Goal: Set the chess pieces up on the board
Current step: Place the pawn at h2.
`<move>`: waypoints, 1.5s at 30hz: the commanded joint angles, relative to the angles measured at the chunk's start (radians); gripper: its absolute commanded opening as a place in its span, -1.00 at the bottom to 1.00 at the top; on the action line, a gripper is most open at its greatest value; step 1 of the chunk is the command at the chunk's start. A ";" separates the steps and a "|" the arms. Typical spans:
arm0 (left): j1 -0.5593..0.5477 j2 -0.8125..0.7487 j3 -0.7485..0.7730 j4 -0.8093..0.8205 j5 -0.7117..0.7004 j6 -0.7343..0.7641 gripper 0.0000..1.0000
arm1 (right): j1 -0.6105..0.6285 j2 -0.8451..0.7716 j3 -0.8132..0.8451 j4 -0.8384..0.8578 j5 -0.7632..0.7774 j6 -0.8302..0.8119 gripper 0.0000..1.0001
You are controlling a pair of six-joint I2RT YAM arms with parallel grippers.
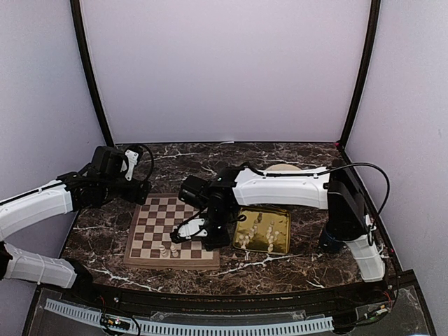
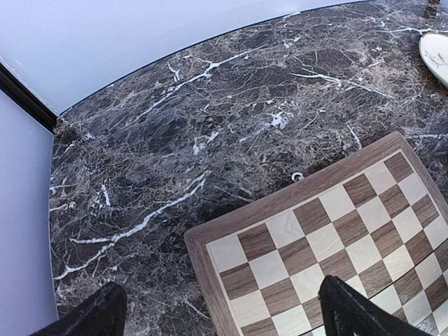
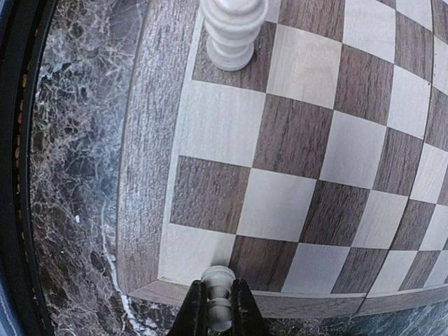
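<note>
Chess pieces (image 1: 256, 236) were seen lying mostly in the gold tray (image 1: 278, 218), set just right of the board (image 1: 150, 224) on the dark marble table (image 1: 294, 269). And one was caught in play: a small cream piece (image 3: 219, 302) was clamped between the black tips of the right gripper (image 3: 218, 316), pinched tight just under its rounded head. It was held low over the near part of the board; whether its base was touching the wood could not be told. Further along that near row, a taller white piece (image 3: 232, 31) was planted upright on a dark square, right beside the brown frame. From above, the right arm (image 1: 280, 187) was seen stretched across from the tray side, its gripper lowered over the near half of the board, with white figures (image 1: 163, 250) showing at the near row. Over at the board's far left corner, the left gripper (image 2: 222, 290) was held spread wide, nothing between its fingers (image 2: 94, 318), with the frame corner and bare marble below. A pale plate (image 2: 437, 56) was glimpsed at the far side of the table.
</note>
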 commanded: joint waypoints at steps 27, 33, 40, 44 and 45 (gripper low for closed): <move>0.019 0.003 0.051 -0.017 0.056 -0.015 0.98 | 0.006 0.017 0.043 0.043 0.101 0.020 -0.36; 0.021 0.040 0.313 -0.234 0.168 -0.027 0.98 | -0.034 -0.153 -0.020 0.090 0.064 0.029 -0.04; 0.021 0.031 0.385 -0.260 0.268 -0.036 0.98 | -0.126 -0.355 -0.194 0.113 -0.005 0.024 -0.02; 0.022 0.032 0.265 -0.153 0.306 -0.018 0.98 | -0.201 -0.463 -0.363 0.171 -0.033 0.042 -0.02; 0.021 0.034 0.236 -0.126 0.315 -0.015 0.98 | -0.222 -0.491 -0.412 0.183 -0.049 0.050 -0.02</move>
